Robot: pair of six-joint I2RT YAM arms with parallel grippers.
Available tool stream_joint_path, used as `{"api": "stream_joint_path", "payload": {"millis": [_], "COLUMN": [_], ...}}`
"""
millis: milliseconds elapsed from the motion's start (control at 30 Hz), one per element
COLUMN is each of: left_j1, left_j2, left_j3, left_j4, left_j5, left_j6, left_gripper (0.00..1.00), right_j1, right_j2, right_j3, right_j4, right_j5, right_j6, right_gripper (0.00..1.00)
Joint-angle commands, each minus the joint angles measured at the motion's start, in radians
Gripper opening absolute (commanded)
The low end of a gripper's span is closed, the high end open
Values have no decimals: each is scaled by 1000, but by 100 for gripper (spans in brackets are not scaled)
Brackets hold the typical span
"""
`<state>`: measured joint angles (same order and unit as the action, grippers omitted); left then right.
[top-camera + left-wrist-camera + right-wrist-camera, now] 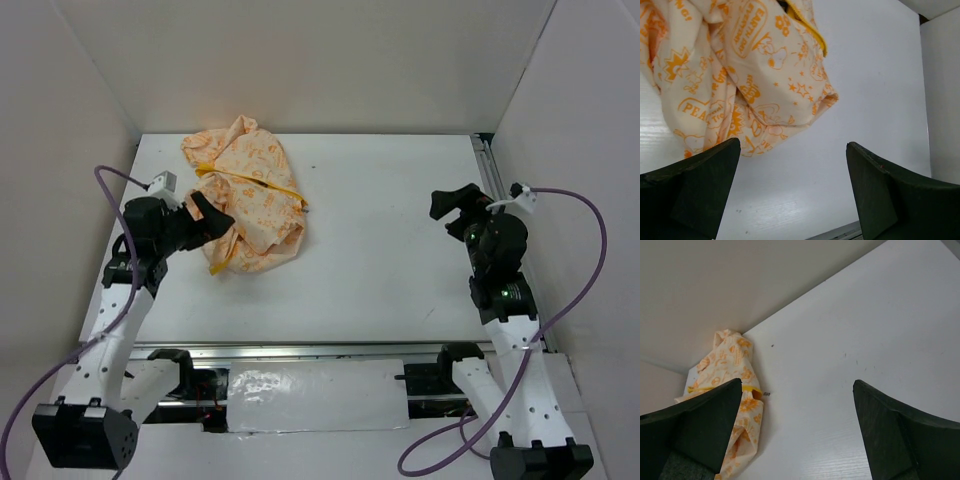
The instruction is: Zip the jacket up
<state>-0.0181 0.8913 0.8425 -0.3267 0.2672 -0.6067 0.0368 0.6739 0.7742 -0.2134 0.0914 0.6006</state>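
Observation:
The jacket (250, 200) lies crumpled in a heap at the back left of the white table, cream-peach with orange print and a yellow zipper strip (262, 183) across it. My left gripper (210, 215) is open and empty, hovering right at the jacket's left edge. In the left wrist view the jacket (740, 70) fills the upper left, beyond the open gripper (792, 150). My right gripper (455, 205) is open and empty at the right side, far from the jacket. The right wrist view shows the jacket (735, 390) at the left, partly hidden behind one finger (695, 425).
White walls enclose the table on the left, back and right. A metal rail (300, 352) runs along the near edge, with a shiny plate (310, 395) between the arm bases. Purple cables loop from both arms.

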Motion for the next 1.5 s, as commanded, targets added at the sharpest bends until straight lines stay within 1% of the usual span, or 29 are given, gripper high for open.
{"api": "stream_joint_path", "payload": {"millis": [0, 133, 233, 267, 400, 433, 467, 500, 533, 567, 600, 667, 733, 767, 800, 867, 933, 967, 1033, 1067, 1100, 1133, 1167, 1200, 1233, 1300, 1333, 1367, 1467], "left_j1": [59, 138, 138, 136, 113, 104, 96, 78, 66, 54, 28, -25, -106, -133, -196, -265, -345, -440, -469, -532, -568, -632, -664, -698, -732, -825, -845, -867, -862], "left_j2": [81, 244, 348, 406, 559, 628, 659, 690, 748, 768, 782, 766, 673, 629, 583, 430, 283, 203, 154, 141, 135, 156, 156, 175, 226, 306, 323, 334, 295], "left_j3": [-13, 47, 73, 84, 179, 199, 216, 254, 279, 302, 350, 385, 403, 409, 403, 391, 331, 275, 228, 186, 172, 149, 141, 139, 145, 193, 216, 251, 235], "left_j4": [84, 46, 37, 29, -1, -17, -24, -29, -53, -78, -96, -107, -86, -63, -46, -12, 69, 137, 175, 192, 201, 201, 201, 199, 180, 132, 58, 29, 15], "left_j5": [-11, -13, -64, -83, -121, -153, -163, -172, -177, -175, -180, -169, -148, -105, -92, -77, 56, 181, 286, 334, 386, 412, 412, 412, 409, 325, 185, 118, 18], "left_j6": [-25, -59, -82, -100, -130, -139, -139, -136, -133, -128, -133, -96, -55, -13, 7, 51, 89, 126, 160, 172, 185, 221, 222, 225, 257, 259, 245, 228, 206], "left_gripper": [99, 99, 99, 99, 99, 96, 86, 72, 35, 14, 0, 0, 0, 0, 0, 0, 0, 0, 0, 1, 9, 54, 54, 68, 99, 99, 99, 99, 99], "right_j1": [8, 8, 6, 8, 9, 8, 8, 11, 9, 9, 11, 18, 43, 75, 90, 124, 132, 132, 132, 130, 129, 124, 124, 118, 112, 100, 97, 92, 89], "right_j2": [9, 9, -16, -20, -1, 10, 27, 56, 70, 96, 110, 156, 194, 231, 249, 283, 291, 289, 285, 279, 273, 251, 251, 245, 240, 242, 251, 257, 266], "right_j3": [53, 22, -30, -58, -98, -102, -102, -102, -101, -92, -89, -70, -46, -21, -12, 8, -7, -18, -21, -24, -26, -17, -16, -12, 6, 37, 48, 56, 53], "right_j4": [3, 72, 147, 166, 203, 194, 187, 181, 168, 164, 163, 166, 132, 120, 96, 77, 86, 94, 89, 82, 66, 33, 32, -4, -32, -105, -133, -153, -190], "right_j5": [8, -65, -87, -160, -249, -251, -266, -268, -272, -288, -295, -344, -354, -334, -268, -230, -223, -213, -184, -161, -138, -63, -62, -46, -1, 40, 60, 74, 32], "right_j6": [5, -12, -22, -53, -81, -78, -87, -82, -81, -84, -79, -97, -114, -131, -128, -122, -102, -87, -65, -53, -42, -9, -9, -1, 28, 66, 79, 82, 77], "right_gripper": [100, 100, 100, 100, 100, 100, 100, 100, 100, 100, 100, 100, 100, 100, 100, 100, 100, 100, 100, 100, 100, 100, 100, 100, 100, 100, 100, 100, 100]}}
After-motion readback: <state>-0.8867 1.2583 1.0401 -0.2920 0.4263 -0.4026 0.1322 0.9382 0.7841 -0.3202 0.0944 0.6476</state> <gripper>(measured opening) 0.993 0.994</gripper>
